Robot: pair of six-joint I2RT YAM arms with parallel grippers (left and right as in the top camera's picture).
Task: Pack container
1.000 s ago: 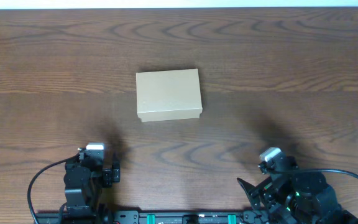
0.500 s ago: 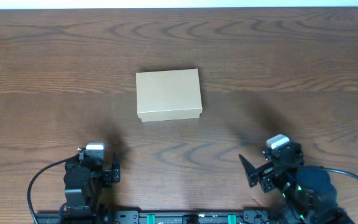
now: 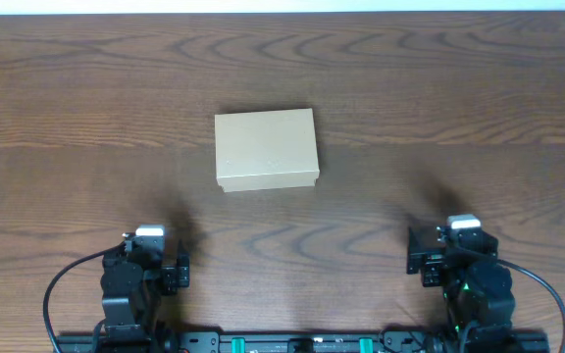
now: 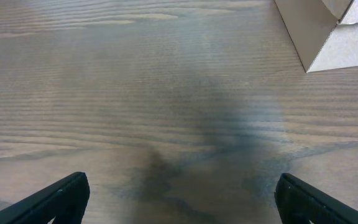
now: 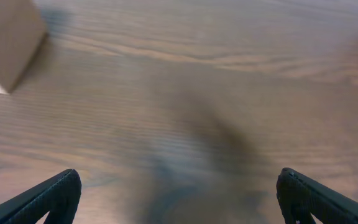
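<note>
While the cardboard box (image 3: 266,147) sits shut at centre frame on the tabletop (image 3: 479,88), well apart from both arms, I judge it light, thin and easily dented. I'd pinch its front flap (image 3: 269,180) gently. My left tool (image 4: 182,196) and right tool (image 5: 179,198) are spread wide, empty.

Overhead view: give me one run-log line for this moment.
box closed, centre of table | left pincer open, empty | right pincer open, empty

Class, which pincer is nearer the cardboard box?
Left. The left pincer sits on the near side, slightly left of the box; the right pincer is farther off to its right.
</note>
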